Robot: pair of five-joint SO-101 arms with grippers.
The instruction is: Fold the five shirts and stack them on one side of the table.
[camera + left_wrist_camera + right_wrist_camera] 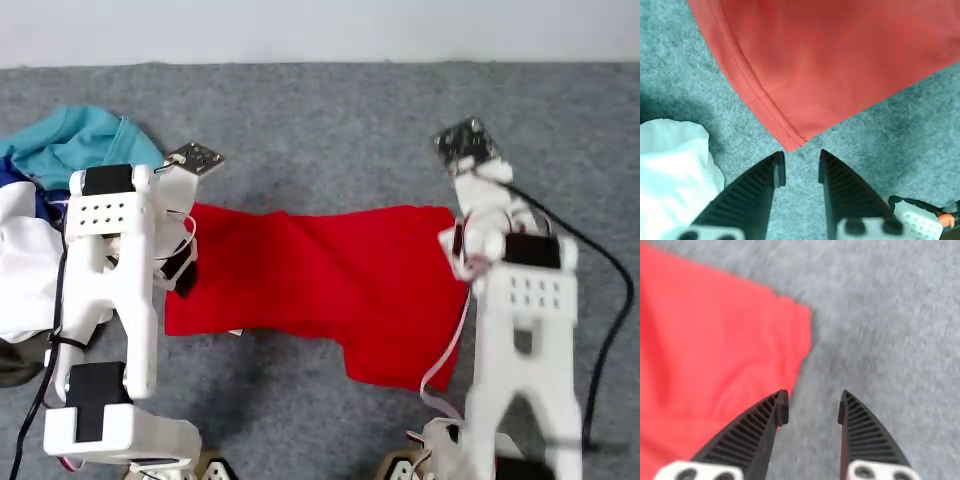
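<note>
I read left gripper (801,161) and right gripper (811,407) partly open, empty, each at an edge of the shirt (320,270).

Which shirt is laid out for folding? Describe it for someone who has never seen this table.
On the grey carpet-like tabletop, look at the middle. The red fabric shirt lies spread flat there, on its own, unlike the teal shirt and white garment crumpled in a heap at one edge.
</note>
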